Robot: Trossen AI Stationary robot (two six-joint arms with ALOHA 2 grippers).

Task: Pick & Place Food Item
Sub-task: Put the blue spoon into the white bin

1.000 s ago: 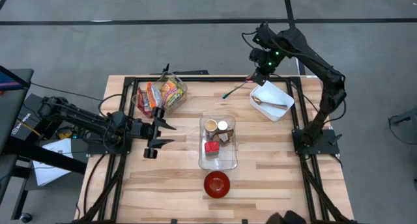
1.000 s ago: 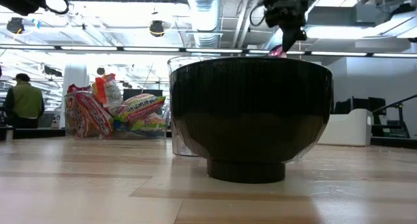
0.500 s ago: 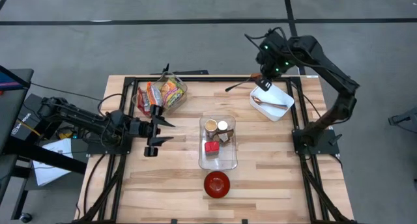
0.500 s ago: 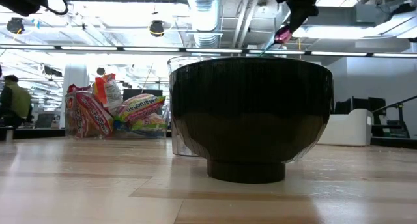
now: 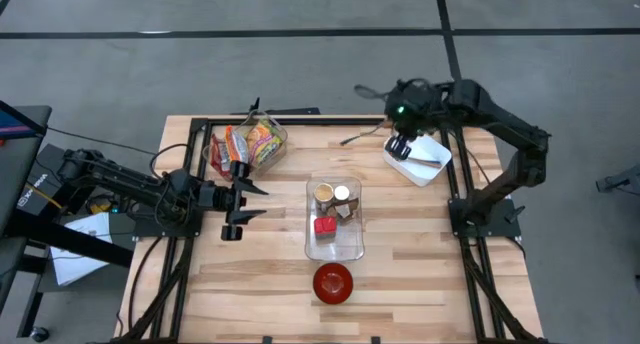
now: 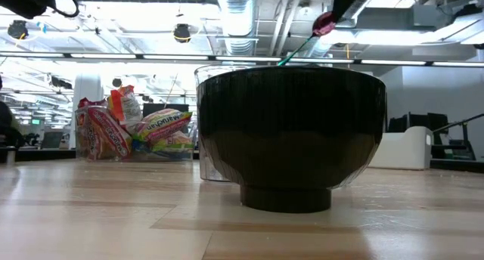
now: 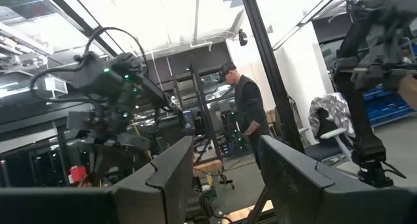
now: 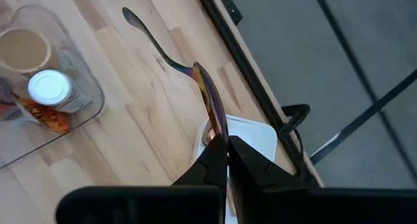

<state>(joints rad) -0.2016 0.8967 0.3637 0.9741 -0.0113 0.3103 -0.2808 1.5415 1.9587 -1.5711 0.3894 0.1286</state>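
My right gripper (image 5: 398, 144) is shut on a thin iridescent metal utensil (image 8: 166, 55) above the white tray (image 5: 424, 159) at the table's far right. The utensil's free end (image 5: 348, 141) points toward the table's left, over bare wood. A clear container (image 5: 334, 220) holding several small food items stands mid-table, and a red bowl (image 5: 333, 282) stands near the front edge. My left gripper (image 5: 250, 202) is open and empty, left of the clear container. My right gripper pinches the utensil's wider end (image 8: 217, 123) between its two fingers. The fingers lie roughly along the utensil. The thin handle runs on past the fingertips to its free end (image 8: 128, 14). The utensil is lifted clear of the table and the tray.
A clear bowl of snack packets (image 5: 248, 144) stands at the far left, beside my left gripper. Another utensil lies in the white tray (image 5: 430, 162). A black frame runs round the table (image 5: 300, 120). A person shows in the room beyond (image 7: 246, 113).
My right gripper has risen a little and shifted slightly by the white tray with the utensil. The utensil has swung along with it, its free end still pointing to the table's left.
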